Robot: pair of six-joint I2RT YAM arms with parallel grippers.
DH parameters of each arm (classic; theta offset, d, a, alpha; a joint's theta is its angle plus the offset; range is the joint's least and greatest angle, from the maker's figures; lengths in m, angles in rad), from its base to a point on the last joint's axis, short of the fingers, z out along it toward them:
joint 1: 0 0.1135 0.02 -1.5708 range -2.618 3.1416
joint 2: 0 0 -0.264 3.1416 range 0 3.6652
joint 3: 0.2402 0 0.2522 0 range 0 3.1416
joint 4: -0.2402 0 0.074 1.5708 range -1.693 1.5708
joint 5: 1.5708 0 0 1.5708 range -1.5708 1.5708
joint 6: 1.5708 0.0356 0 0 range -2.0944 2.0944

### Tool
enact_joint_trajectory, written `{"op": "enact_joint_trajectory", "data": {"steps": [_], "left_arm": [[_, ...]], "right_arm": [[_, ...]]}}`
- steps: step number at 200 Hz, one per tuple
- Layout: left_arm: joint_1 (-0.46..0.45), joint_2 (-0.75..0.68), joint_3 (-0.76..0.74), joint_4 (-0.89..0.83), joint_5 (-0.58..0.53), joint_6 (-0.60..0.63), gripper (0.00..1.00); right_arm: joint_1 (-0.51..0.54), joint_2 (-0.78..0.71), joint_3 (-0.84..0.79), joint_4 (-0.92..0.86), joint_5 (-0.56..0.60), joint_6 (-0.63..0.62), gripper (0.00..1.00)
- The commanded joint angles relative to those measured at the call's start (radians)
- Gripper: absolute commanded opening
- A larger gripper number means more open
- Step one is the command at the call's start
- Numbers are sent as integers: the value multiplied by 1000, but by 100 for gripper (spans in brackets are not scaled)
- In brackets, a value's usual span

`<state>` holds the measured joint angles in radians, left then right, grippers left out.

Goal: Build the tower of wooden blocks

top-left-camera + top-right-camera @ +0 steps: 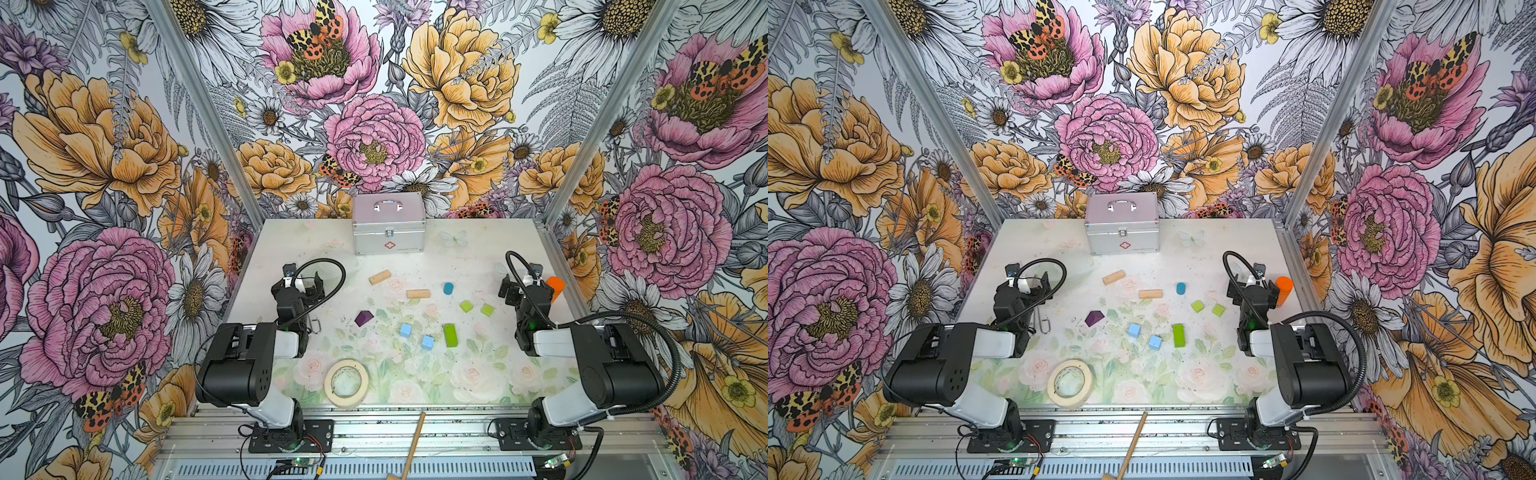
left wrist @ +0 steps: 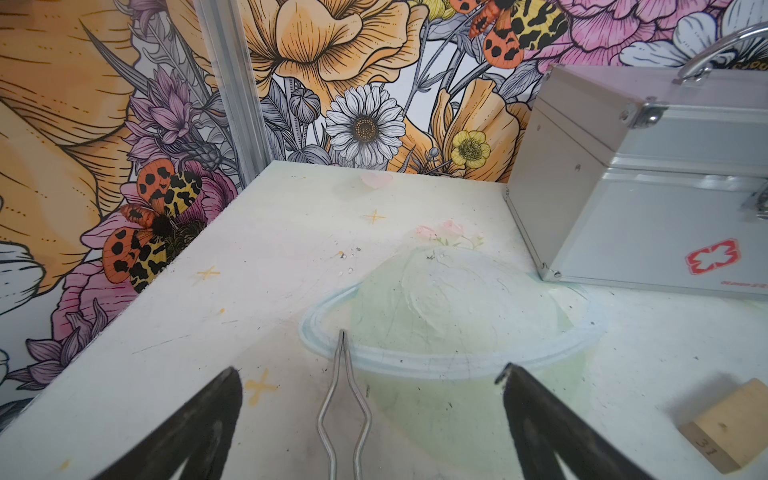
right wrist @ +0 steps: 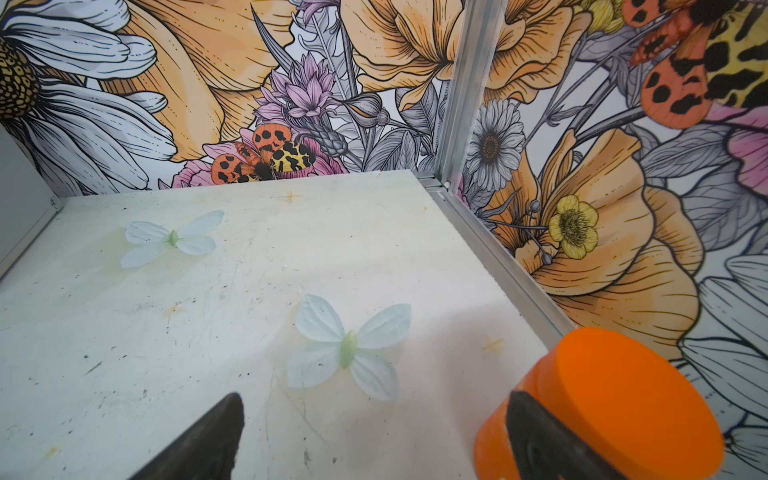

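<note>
The wooden blocks lie scattered singly on the table in both top views: two tan bars (image 1: 380, 277) (image 1: 418, 294), a teal cylinder (image 1: 448, 288), two lime-green cubes (image 1: 466, 306) (image 1: 487, 310), a taller green block (image 1: 450, 335), two light-blue cubes (image 1: 405, 330) (image 1: 427, 342) and a purple roof block (image 1: 364, 318). No block rests on another. My left gripper (image 2: 369, 370) is open and empty at the table's left, with one tan bar (image 2: 731, 428) at the edge of its wrist view. My right gripper (image 3: 374, 397) is open and empty at the right, away from the blocks.
A silver first-aid case (image 1: 389, 228) stands at the back centre. An orange container (image 3: 615, 395) stands right beside my right gripper's outer finger. A bent wire clip (image 2: 345, 415) lies under the left gripper. A tape roll (image 1: 346, 382) and a wooden stick (image 1: 413, 444) lie at the front.
</note>
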<state>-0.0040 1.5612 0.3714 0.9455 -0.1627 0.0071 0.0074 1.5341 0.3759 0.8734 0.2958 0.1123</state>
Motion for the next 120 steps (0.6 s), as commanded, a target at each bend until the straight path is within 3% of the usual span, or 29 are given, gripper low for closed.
{"op": "enact_joint_trajectory", "data": {"steps": [1, 99, 120], "left_arm": [[-2, -7, 6, 1, 17, 0, 99], [-2, -7, 5, 3, 17, -1, 99], [-2, -40, 38, -84, 21, 0, 91]], "right_arm": [[5, 1, -6, 35, 14, 10, 99], [5, 0, -9, 39, 14, 10, 100], [5, -2, -8, 44, 19, 4, 100]]}}
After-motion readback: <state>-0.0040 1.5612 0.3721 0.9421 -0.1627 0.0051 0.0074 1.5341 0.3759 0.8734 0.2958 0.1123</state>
